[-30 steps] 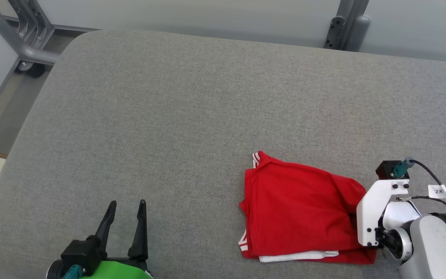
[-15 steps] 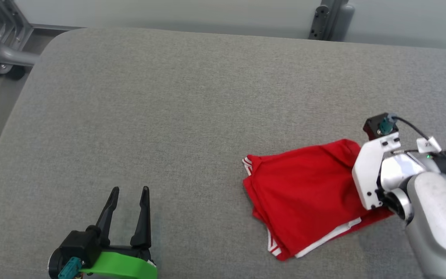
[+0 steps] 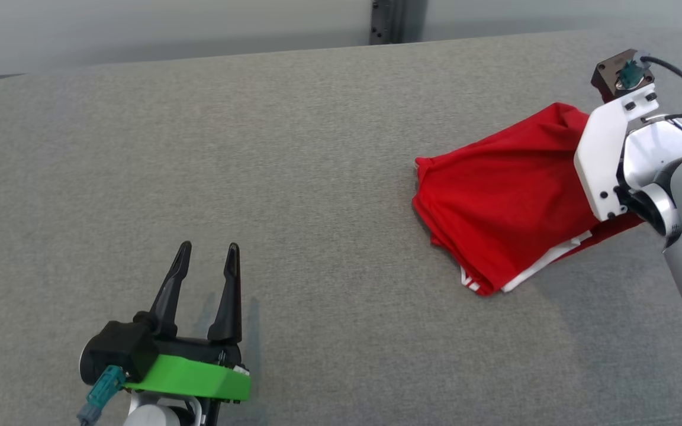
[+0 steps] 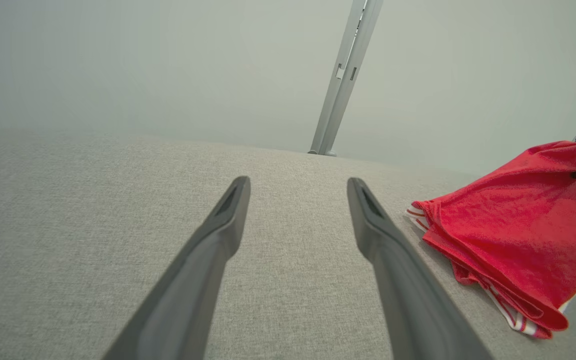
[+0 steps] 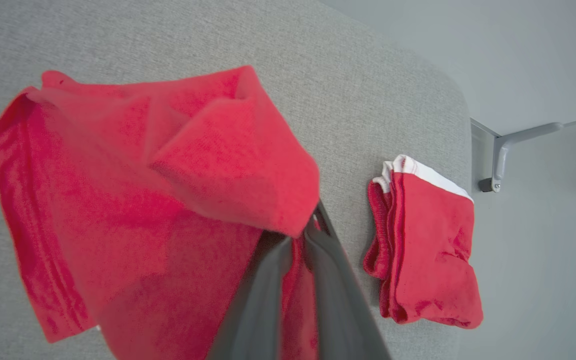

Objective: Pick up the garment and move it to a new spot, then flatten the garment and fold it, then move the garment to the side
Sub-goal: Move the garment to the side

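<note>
The folded red garment (image 3: 495,195) with white trim lies at the right of the grey padded table (image 3: 258,148). Its right edge is raised off the surface, while its left part rests on the table. My right gripper (image 3: 607,160) is shut on that raised edge, and the right wrist view shows the garment (image 5: 133,200) bunched over the closed fingers (image 5: 273,280). My left gripper (image 3: 208,251) stands open over bare table at the lower left, well apart from the cloth. In the left wrist view the garment (image 4: 508,225) sits to the right of the open fingers (image 4: 228,210).
A second folded red piece with white trim (image 5: 428,245) lies near the table's rounded corner in the right wrist view. A grey metal post (image 3: 397,21) stands behind the table's far edge, against a pale wall.
My right gripper has shut on the garment's right edge and lifted it, carrying the cloth up and away. The head camera has turned, shifting the whole picture. The left gripper stays open.
</note>
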Controlling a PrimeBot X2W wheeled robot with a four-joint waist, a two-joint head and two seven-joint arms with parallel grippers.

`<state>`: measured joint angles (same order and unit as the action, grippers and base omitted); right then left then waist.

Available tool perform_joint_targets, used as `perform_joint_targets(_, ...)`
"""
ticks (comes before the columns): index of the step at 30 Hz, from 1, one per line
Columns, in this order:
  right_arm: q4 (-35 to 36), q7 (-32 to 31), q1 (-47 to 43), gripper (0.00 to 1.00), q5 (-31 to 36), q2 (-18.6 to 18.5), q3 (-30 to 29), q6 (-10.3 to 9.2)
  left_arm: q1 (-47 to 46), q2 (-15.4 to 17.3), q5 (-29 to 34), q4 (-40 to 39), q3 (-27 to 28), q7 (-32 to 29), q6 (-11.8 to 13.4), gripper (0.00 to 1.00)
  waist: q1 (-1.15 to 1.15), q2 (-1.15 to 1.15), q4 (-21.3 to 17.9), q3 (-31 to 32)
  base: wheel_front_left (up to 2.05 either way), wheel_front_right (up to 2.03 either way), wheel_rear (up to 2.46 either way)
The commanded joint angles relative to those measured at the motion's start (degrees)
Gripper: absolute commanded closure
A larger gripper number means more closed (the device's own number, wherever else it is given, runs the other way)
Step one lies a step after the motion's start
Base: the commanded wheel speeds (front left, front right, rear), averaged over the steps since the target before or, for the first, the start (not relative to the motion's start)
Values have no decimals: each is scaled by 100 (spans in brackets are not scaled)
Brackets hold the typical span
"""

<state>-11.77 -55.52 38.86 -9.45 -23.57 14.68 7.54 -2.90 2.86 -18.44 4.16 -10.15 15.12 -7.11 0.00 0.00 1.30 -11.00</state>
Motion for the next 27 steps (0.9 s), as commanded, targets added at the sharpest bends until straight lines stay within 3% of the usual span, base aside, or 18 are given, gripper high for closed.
perform_joint_targets(1, -92, 90, 137, 100, 32, -46, -3, -11, -117, 9, 50, -15, -9, -2, -22, 0, 0, 0, -580, -138, 0, 0, 0)
perform_joint_targets(11, -896, 787, 766, 100, 292, -38, -462, -11, -291, 12, 341, 25, -6, -2, -38, 0, 0, 0, -1076, -424, 0, 0, 0)
perform_joint_targets(16, -1332, 1093, 951, 100, 519, 60, -1073, -11, -373, 34, 556, 46, -7, -2, -45, 0, 0, 0, -1116, -635, 0, 0, 0)
perform_joint_targets(27, -1941, 1769, 1368, 100, 1498, 242, -2741, -11, -683, 399, 691, -127, -57, -2, -45, 0, 0, 0, -1127, -1162, 0, 0, 0)
